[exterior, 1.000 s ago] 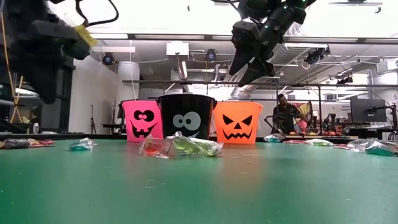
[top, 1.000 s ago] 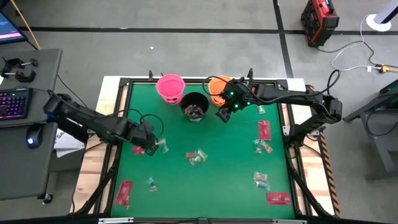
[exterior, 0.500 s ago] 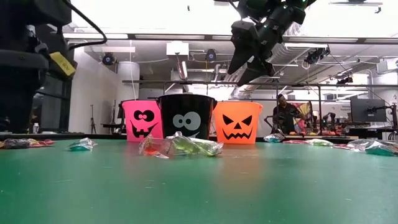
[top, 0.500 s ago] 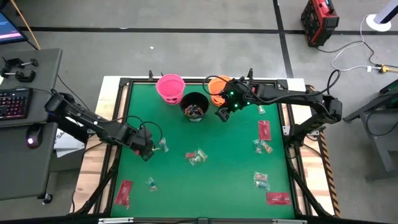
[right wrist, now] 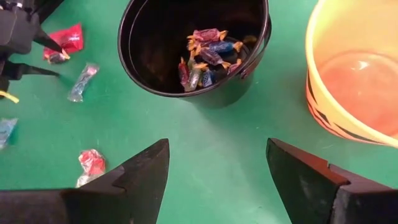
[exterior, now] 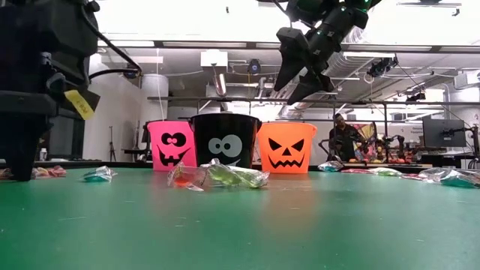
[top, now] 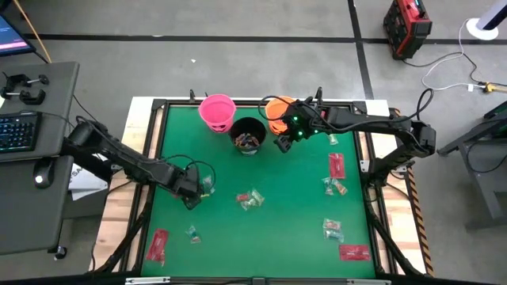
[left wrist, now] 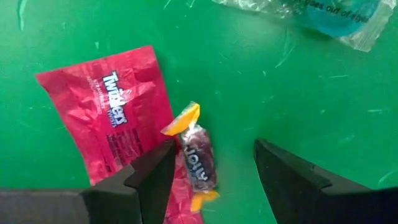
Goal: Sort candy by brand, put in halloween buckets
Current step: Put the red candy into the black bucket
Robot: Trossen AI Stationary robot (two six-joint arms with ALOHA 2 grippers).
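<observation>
My left gripper [left wrist: 214, 186] is open and points down, low over the table's left half [top: 190, 196] [exterior: 22, 150]. Its fingers stand on either side of a small purple candy with yellow ends [left wrist: 199, 158], which lies partly on a flat red packet [left wrist: 118, 106]. My right gripper [right wrist: 217, 180] hangs open in the air [top: 283, 143] [exterior: 300, 71] between the black bucket [top: 248, 134] and the orange bucket [top: 277, 111]. The pink bucket [top: 216, 111] stands left of them. Several wrapped candies lie in the black bucket [right wrist: 205, 56].
Loose candy is scattered on the green mat: a small pile in the middle [top: 251, 199], clear-wrapped pieces [top: 207, 186] [top: 192, 233] [top: 333, 187] [top: 333, 229], red packets [top: 158, 244] [top: 337, 165] [top: 354, 252]. A teal-wrapped piece [left wrist: 329, 15] lies beyond my left gripper.
My left gripper has come down from well above the table to just over the purple candy and red packet, shifting slightly toward the near edge and rolling a little. My right gripper has stayed above the buckets.
</observation>
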